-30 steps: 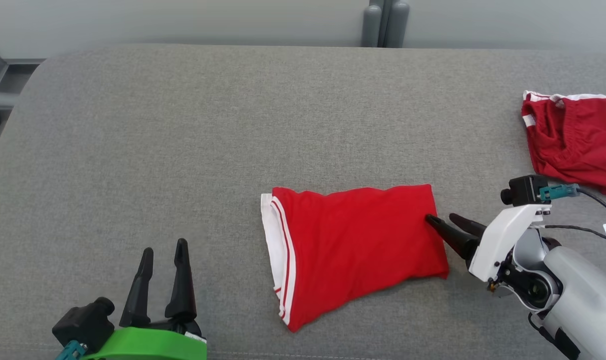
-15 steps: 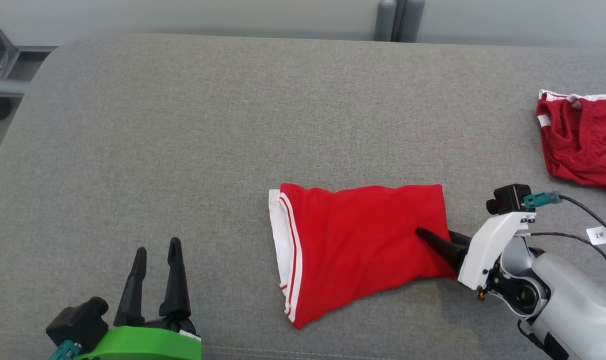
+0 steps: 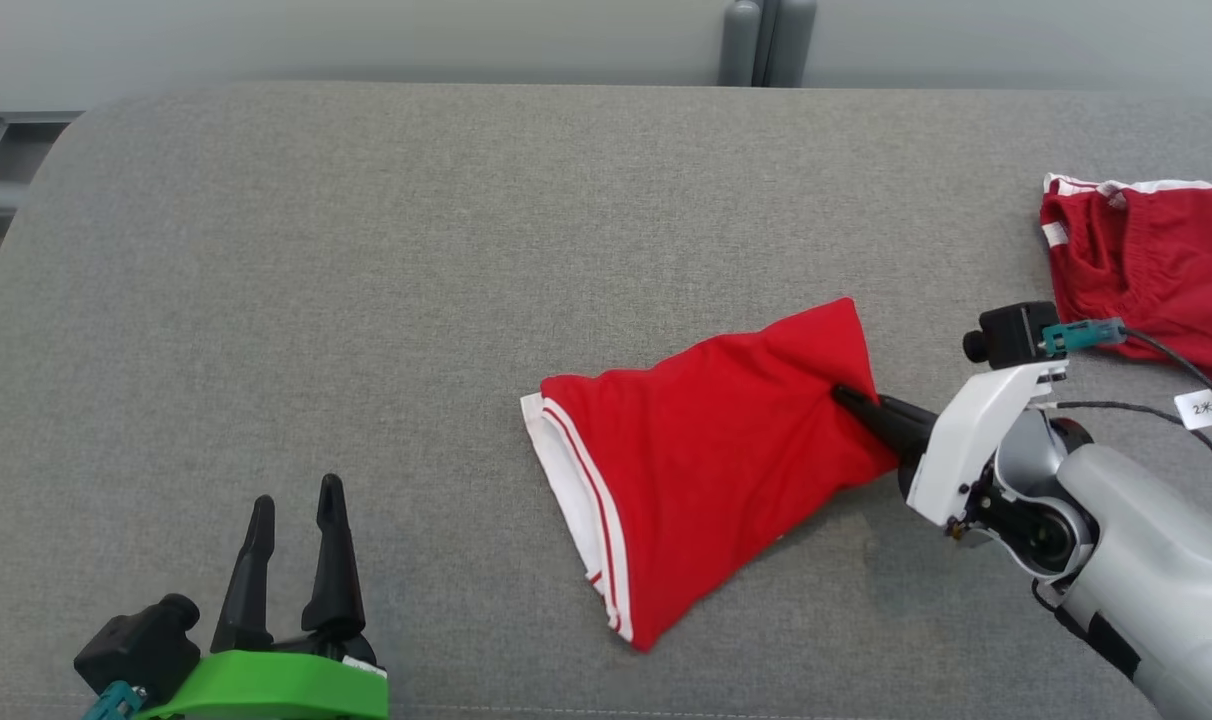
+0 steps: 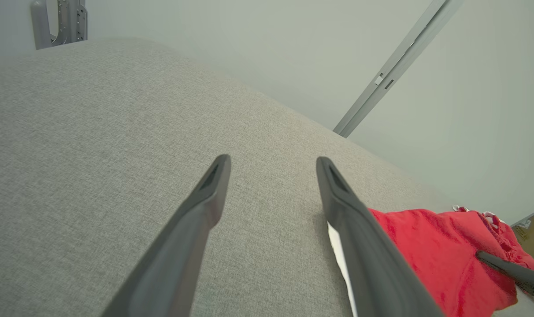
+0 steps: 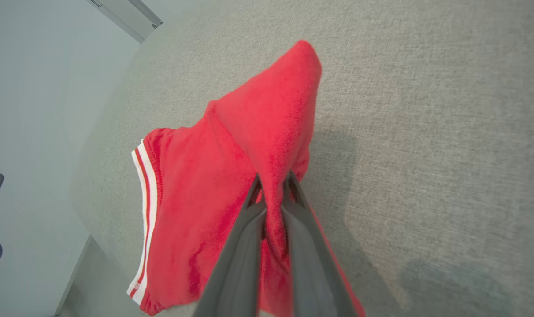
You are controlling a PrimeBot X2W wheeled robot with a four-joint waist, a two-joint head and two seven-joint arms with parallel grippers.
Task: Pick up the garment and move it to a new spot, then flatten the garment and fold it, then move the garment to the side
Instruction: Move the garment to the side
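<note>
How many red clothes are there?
2. A folded red garment sits in the middle, its right edge pinched by the jaws of the right gripper. Dark red shorts lie at the far right, cut off by the picture's edge; more may be hidden beyond.

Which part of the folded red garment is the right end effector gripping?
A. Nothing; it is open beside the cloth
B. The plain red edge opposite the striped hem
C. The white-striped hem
B: the right end effector is shut on a pinch of plain red cloth at one end of the red garment, while the white-striped hem lies at the other end.
</note>
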